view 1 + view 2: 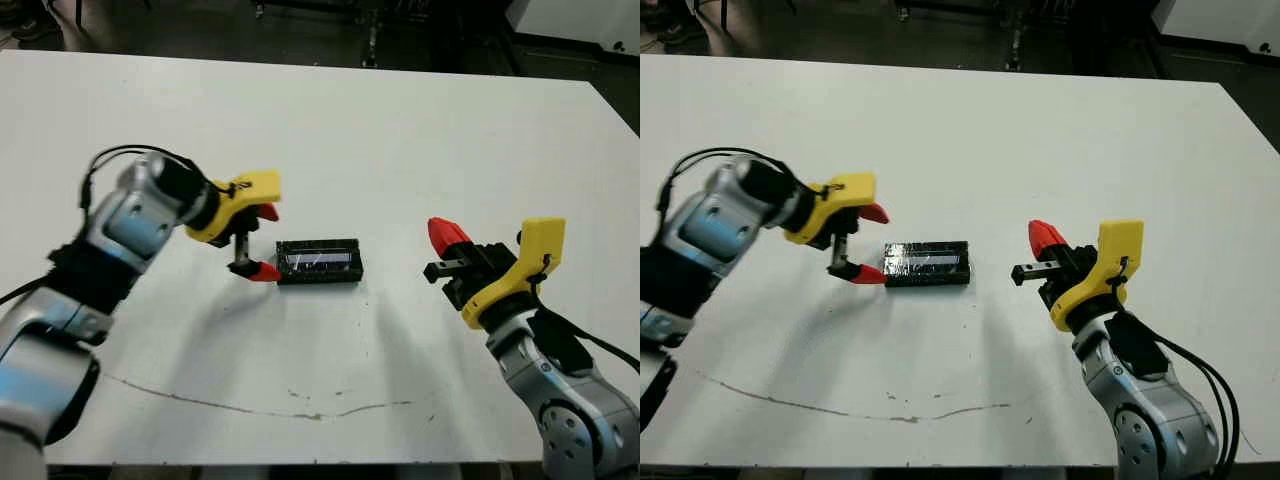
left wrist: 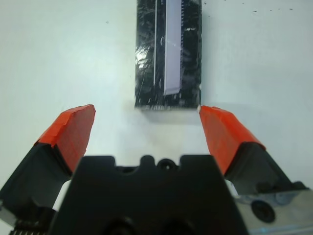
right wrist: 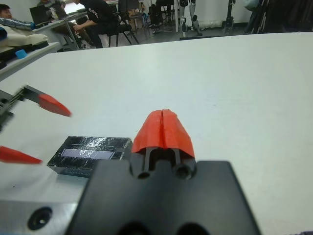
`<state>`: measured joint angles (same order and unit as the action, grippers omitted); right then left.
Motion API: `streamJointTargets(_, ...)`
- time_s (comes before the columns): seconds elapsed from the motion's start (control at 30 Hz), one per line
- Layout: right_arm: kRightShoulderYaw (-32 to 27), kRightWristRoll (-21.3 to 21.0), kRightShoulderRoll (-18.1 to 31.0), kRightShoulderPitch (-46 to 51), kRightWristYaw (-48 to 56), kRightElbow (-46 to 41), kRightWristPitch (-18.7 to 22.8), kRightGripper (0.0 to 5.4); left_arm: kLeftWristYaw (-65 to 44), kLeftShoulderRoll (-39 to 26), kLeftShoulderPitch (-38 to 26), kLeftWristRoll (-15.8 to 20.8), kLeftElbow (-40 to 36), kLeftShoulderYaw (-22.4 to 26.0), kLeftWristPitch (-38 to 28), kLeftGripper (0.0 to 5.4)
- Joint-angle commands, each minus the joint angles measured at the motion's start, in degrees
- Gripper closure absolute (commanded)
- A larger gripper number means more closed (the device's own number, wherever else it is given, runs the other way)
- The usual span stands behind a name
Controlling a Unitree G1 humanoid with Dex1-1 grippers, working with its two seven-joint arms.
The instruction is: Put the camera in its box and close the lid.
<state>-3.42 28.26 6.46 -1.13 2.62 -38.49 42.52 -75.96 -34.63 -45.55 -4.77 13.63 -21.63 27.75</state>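
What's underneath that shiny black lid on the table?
The lid sits flat on its box, covering whatever is below. Only its speckled top and dark sides show; the camera cannot be seen.

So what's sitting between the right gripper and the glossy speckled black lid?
Nothing: only bare white table between the right gripper and the glossy speckled black lid, seen in both eye views.

Left gripper (image 2: 146,129) fingers spread wide; the lid (image 2: 168,54), glossy, lies just beyond the fingertips, nearer the right one.
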Motion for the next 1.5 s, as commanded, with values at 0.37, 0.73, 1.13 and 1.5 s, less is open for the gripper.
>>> streamJointTargets(0.37,-0.4,-0.2,0.0,-0.1,-0.4,0.5,0.0,5.40,-1.1,-11.8,2.9,8.1,-9.7,9.5,13.7,0.10)
streamJointTargets(0.73,-1.0,-0.3,0.0,-0.3,-0.7,0.6,-0.1,5.40,31.2,9.3,17.4,21.8,-29.6,28.7,20.1,1.63)
streamJointTargets(1.13,-1.7,-0.3,-0.2,-0.3,-0.6,1.0,-0.7,5.40,55.3,31.7,28.7,26.7,-37.9,22.1,18.2,3.40)
streamJointTargets(1.5,-1.5,-0.5,-0.8,0.1,-1.7,0.4,-0.4,5.40,69.0,42.8,36.4,23.1,-35.3,13.8,12.0,5.09)
